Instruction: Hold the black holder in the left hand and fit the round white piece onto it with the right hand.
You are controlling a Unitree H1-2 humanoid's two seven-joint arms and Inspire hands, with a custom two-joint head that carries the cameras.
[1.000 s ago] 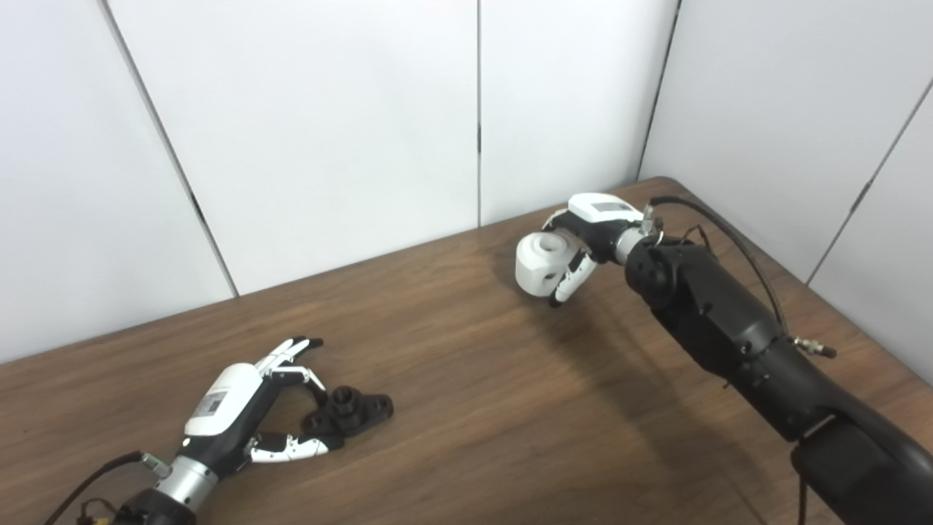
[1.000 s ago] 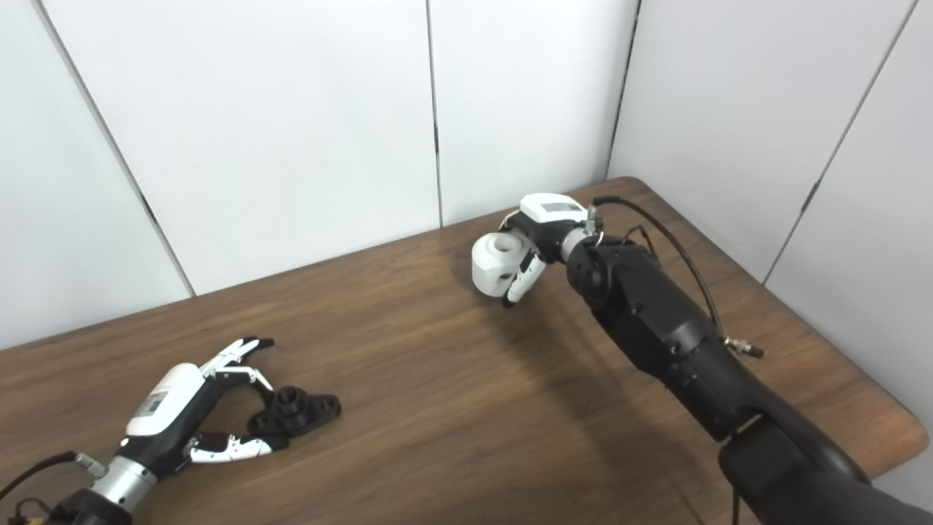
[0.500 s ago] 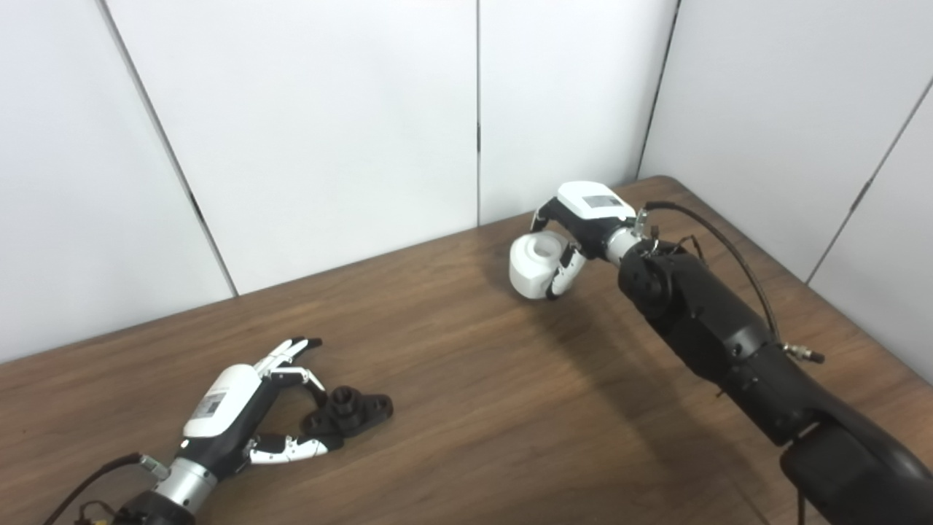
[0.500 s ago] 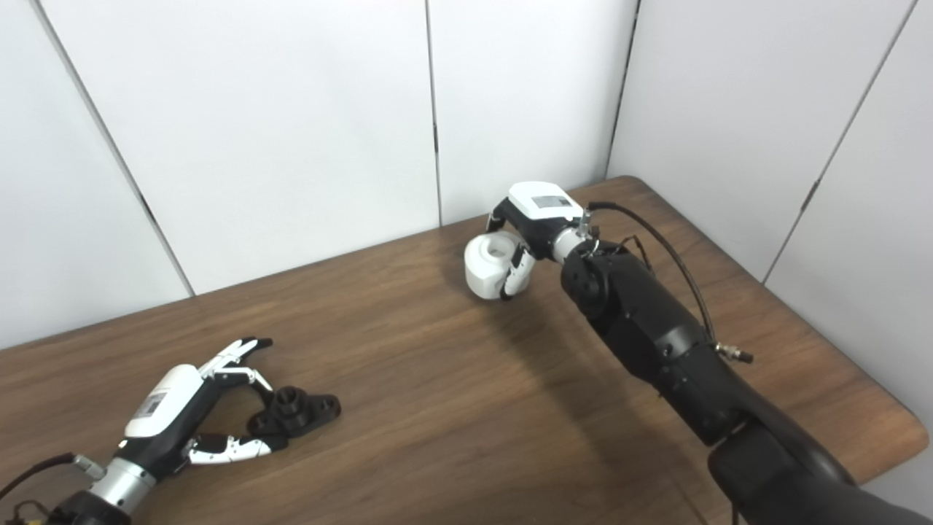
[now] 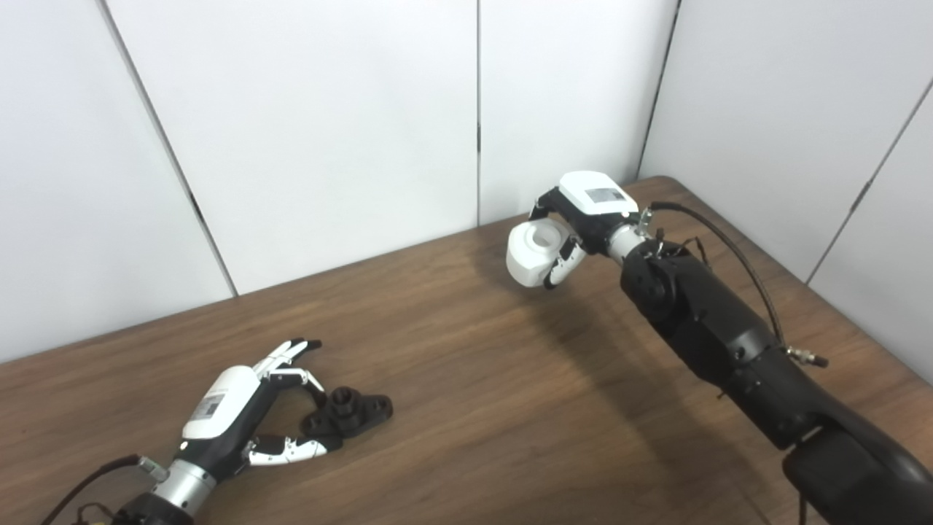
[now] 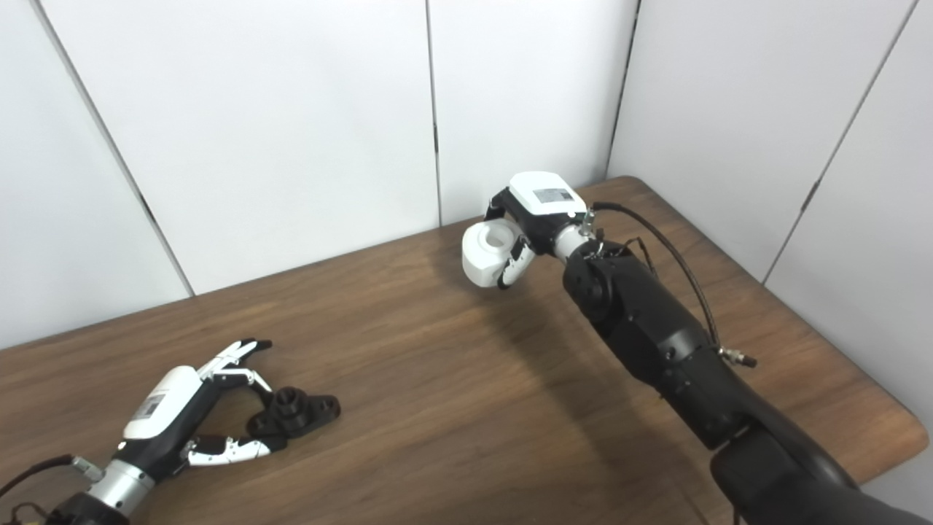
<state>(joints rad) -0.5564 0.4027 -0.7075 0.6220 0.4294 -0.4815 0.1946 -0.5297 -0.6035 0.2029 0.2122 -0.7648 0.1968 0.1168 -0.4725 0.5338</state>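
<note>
The right hand (image 5: pixel 579 215) was closed around the round white piece (image 5: pixel 533 251), holding it clear above the far part of the wooden table (image 5: pixel 474 379) with the piece's hollow top facing up, near the white wall panels (image 5: pixel 328 124). The black holder (image 5: pixel 350 412) lay flat on the table at the near left, well apart from the white piece. The left hand (image 5: pixel 233 412) rested beside it with fingers (image 5: pixel 288 354) spread and the thumb stretched along the holder's near side, its thumb and index fingertip pinching the holder's left end.
</note>
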